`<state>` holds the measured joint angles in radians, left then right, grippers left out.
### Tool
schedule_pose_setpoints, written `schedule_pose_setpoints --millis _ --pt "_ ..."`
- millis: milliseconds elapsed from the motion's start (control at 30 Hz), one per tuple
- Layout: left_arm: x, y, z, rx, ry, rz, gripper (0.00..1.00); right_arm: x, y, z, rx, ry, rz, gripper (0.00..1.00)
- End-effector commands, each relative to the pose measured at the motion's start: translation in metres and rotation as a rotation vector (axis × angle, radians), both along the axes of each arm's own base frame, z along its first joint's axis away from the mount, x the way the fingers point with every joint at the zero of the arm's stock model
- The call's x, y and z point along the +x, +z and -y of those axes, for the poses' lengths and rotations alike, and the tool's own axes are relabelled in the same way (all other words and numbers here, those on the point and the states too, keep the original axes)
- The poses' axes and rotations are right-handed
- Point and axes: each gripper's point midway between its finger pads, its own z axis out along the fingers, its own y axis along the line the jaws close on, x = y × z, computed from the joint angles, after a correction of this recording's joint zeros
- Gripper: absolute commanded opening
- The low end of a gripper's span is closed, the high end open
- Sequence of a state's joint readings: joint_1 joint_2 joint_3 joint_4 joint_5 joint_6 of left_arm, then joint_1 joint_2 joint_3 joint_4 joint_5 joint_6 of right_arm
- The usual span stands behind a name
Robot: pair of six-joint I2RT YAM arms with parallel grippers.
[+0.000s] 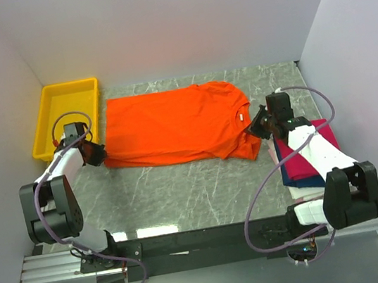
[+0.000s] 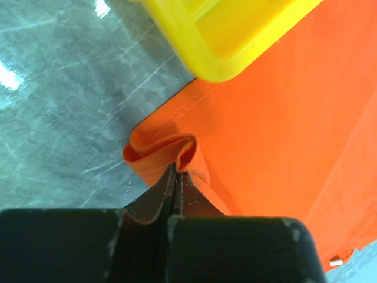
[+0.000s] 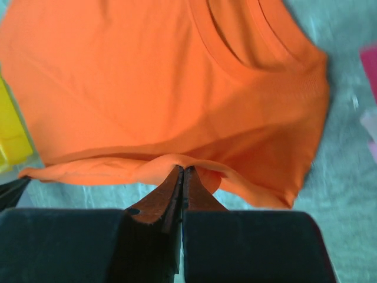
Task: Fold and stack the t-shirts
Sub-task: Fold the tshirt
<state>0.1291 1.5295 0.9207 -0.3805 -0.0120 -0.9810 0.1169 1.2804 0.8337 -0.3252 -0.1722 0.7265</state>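
Nearest the bases, both arms are reaching out over the table (image 1: 183, 199). The left claw (image 1: 97, 154) is sitting pressed together on the near left corner of the orange shirt (image 1: 172, 126). The right claw (image 1: 254, 126) is gripping the same shirt at its near right end, by the collar and sleeve. Beside the right arm, a pink shirt (image 1: 304, 156) is lying folded on a navy shirt (image 1: 302, 183), both partly under the arm.

The orange shirt is lying spread flat across the middle of the table, hem to the left and collar to the right. Its cloth is showing plain orange. Farther off, the tray (image 1: 70, 84) is sitting at the far left, just beside the shirt's far left corner.

The left wrist view is giving what the top view is hiding. The left claw (image 2: 175, 170) is clamping a small curl of hem that is standing up in a loop off the table (image 2: 59, 88). The tray (image 2: 218, 68) corner is showing in front of the shirt (image 2: 283, 130) edge, and whether they are touching cannot be told. A small white tag (image 2: 336, 261) is peeking out at the cloth's edge, too small to read.

The right wrist view is showing the right claw (image 3: 181, 172) shut on a raised ridge of shirt (image 3: 147, 76) below the ribbed collar (image 3: 253, 35). A strip of tray (image 3: 12, 138) is showing at the left edge and pink cloth (image 3: 370, 65) at the right.
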Motion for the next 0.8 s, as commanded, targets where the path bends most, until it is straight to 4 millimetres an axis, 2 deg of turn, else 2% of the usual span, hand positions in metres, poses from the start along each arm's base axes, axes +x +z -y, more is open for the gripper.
schedule_pose_setpoints --millis 0,333,767 --pt "0.02 0.016 0.001 -0.002 -0.001 0.048 0.01 0.028 0.027 0.006 -0.013 -0.014 0.099 0.0" --pt "0.03 0.008 0.005 -0.013 -0.001 0.025 0.01 0.049 0.017 0.01 0.007 -0.011 0.083 0.0" --pt "0.05 0.013 0.006 -0.029 -0.007 0.04 0.01 0.064 0.012 0.011 0.011 0.004 0.067 0.0"
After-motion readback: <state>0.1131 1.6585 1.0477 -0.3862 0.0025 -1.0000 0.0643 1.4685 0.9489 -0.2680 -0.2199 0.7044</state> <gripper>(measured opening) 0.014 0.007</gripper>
